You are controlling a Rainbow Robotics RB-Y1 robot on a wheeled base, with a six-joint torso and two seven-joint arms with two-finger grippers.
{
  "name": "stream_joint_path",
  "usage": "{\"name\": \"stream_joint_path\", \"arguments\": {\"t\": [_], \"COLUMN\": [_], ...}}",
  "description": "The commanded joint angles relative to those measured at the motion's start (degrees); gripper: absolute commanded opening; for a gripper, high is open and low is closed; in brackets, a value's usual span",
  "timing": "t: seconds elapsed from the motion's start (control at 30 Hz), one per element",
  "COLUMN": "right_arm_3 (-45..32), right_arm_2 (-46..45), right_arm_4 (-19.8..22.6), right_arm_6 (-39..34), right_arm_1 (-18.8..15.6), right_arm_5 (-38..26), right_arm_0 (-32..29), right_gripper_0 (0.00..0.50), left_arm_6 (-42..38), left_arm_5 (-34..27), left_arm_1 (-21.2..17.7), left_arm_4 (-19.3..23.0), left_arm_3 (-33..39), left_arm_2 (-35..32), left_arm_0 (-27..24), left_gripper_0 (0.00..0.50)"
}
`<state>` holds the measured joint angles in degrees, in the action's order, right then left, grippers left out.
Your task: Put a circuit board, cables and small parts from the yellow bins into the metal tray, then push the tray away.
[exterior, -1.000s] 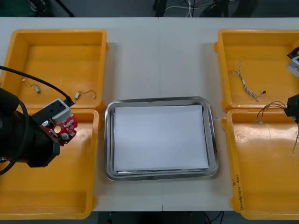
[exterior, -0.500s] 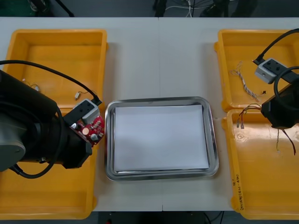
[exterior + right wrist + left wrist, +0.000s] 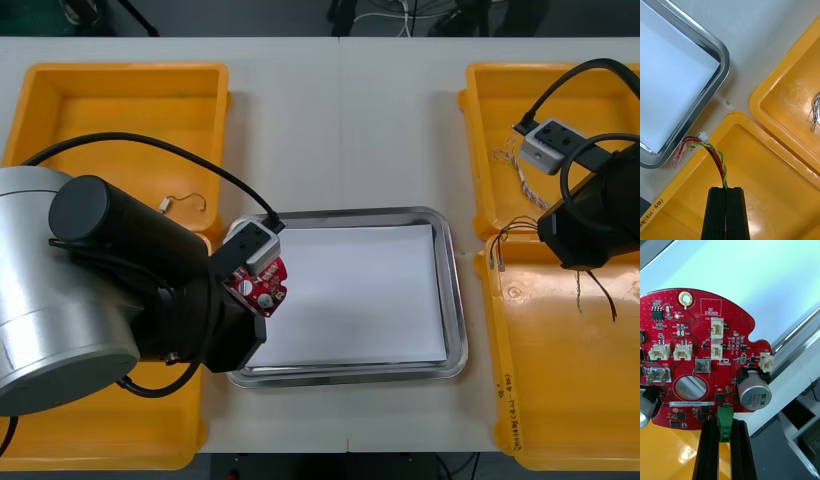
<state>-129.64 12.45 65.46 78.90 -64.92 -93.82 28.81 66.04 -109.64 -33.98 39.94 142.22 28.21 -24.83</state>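
Observation:
A round red circuit board (image 3: 260,285) hangs over the left edge of the metal tray (image 3: 455,300), which is white inside. My left gripper (image 3: 246,293) is shut on it. In the left wrist view its fingers (image 3: 709,438) clamp the green connector on the edge of the board (image 3: 696,352). My right gripper (image 3: 548,232) is over the inner rim of the near right yellow bin (image 3: 560,400), shut on a red and yellow cable (image 3: 505,240). In the right wrist view the cable (image 3: 713,152) rises from the closed fingers (image 3: 717,210) towards the corner of the tray (image 3: 724,62).
A twisted blue and white cable (image 3: 525,178) lies in the far right bin (image 3: 480,150), also seen at the edge of the right wrist view (image 3: 815,110). A small metal part with a wire (image 3: 183,201) lies in the far left bin (image 3: 120,75). The left arm's body covers the near left bin.
The left arm has carried the board rightwards from the near left bin to above the tray's left edge. The right arm has moved left with the cable, towards the tray.

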Motion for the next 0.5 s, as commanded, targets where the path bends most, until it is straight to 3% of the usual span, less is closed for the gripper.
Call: {"name": "stream_joint_path", "arguments": {"t": [0.03,0.5], "right_arm_3": [-1.23,-1.41], "right_arm_2": [2.67,2.58], "right_arm_4": [-0.77,-0.77], "right_arm_6": [-2.61,-3.23], "right_arm_1": [0.15,0.85], "right_arm_5": [0.39,-1.28], "right_arm_0": [3.09,3.09], "right_gripper_0": [0.000,0.000], "left_arm_6": [-8.03,-10.58], "left_arm_5": [-0.36,-0.36], "left_arm_1": [1.64,1.64], "left_arm_4": [-3.37,-7.94], "left_arm_3": [0.25,-3.79], "left_arm_2": [4.14,9.94], "left_arm_0": [-2.50,-2.50], "left_gripper_0": [0.000,0.000]}}
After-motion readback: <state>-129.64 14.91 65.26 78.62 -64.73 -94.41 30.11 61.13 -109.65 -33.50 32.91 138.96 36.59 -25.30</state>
